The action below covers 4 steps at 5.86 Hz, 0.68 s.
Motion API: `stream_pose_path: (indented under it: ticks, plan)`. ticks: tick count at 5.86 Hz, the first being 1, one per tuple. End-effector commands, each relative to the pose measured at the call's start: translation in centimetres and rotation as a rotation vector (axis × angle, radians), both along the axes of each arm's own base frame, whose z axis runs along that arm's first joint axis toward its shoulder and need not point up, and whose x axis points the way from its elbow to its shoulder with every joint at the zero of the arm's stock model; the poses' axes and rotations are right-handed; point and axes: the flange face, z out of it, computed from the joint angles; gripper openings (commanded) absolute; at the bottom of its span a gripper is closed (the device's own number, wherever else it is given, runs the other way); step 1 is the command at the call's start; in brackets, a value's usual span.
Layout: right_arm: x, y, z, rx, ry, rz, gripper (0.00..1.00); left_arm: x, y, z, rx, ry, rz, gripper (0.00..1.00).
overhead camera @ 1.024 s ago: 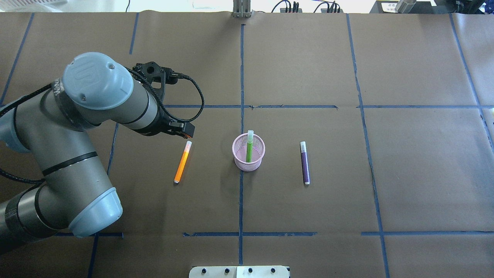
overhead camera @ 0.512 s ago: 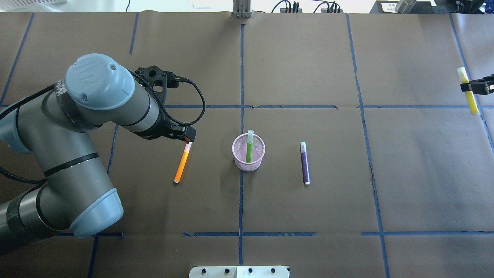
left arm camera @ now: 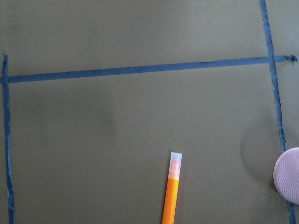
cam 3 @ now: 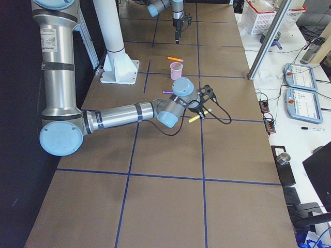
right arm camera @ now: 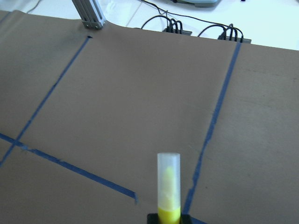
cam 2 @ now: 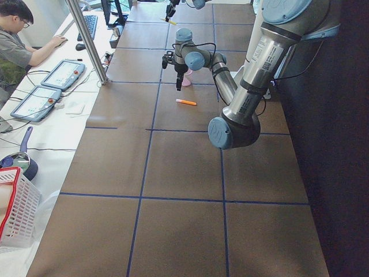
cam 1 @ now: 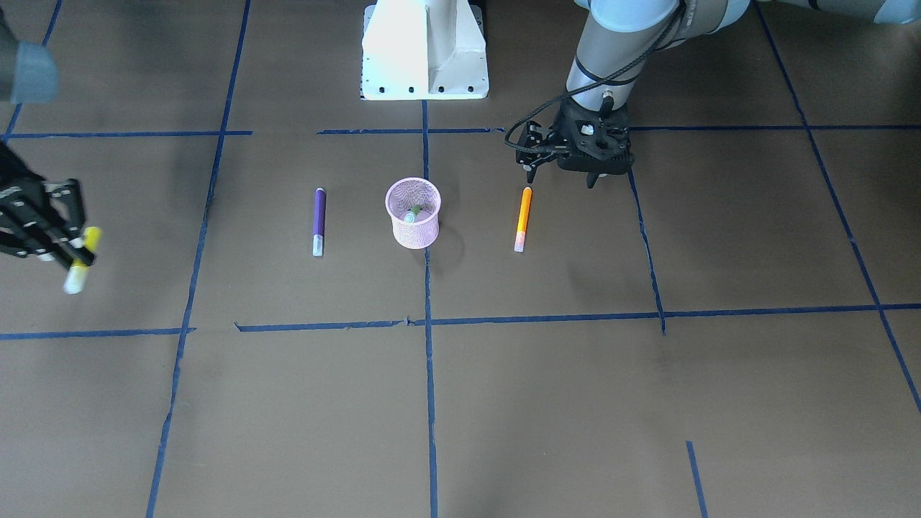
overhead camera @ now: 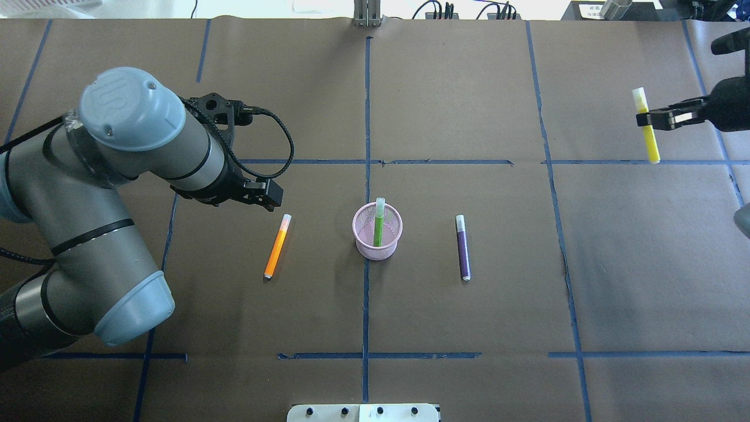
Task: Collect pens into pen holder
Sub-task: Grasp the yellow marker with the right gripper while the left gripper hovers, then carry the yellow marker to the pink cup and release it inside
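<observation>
The pink mesh pen holder (overhead camera: 377,241) (cam 1: 413,229) stands at the table's middle with the green pen (overhead camera: 378,224) upright in it. The orange pen (overhead camera: 277,245) (cam 1: 523,219) (left arm camera: 171,196) lies flat to its left, the purple pen (overhead camera: 463,247) (cam 1: 318,214) flat to its right. My left gripper (cam 1: 560,180) hovers just left of the orange pen's cap end, jaws apart and empty. My right gripper (overhead camera: 644,119) (cam 1: 72,253) is shut on a yellow pen (overhead camera: 649,140) (right arm camera: 168,186), held above the table far to the right.
The brown paper table (overhead camera: 469,88) is marked with blue tape lines. The robot's white base (cam 1: 424,50) stands at the near edge. Cables and a metal post (overhead camera: 367,14) sit along the far edge.
My left gripper has drifted left, off the orange pen's cap end. My right gripper has come in from the right edge with the yellow pen and moved leftward and farther back.
</observation>
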Motion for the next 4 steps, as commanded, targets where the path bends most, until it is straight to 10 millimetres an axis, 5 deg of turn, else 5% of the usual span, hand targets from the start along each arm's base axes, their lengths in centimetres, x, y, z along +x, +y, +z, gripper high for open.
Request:
stream_pose_path:
  ticks: [1,2,4]
  plan:
    - [-6.5,3.9,-4.5,0.001,-0.074,0.068,0.0,-0.3,-0.2,0.0,-0.003,0.003,-0.005,0.99]
    - [-11.2,6.7,-5.2,-0.008,-0.089,0.118,0.0,-0.3,-0.2,0.0,-0.001,0.005,-0.005,0.99]
    - [-20.6,11.5,-10.1,-0.009,-0.141,0.216,0.0,-0.3,-0.2,-0.1,-0.001,0.007,-0.006,1.0]
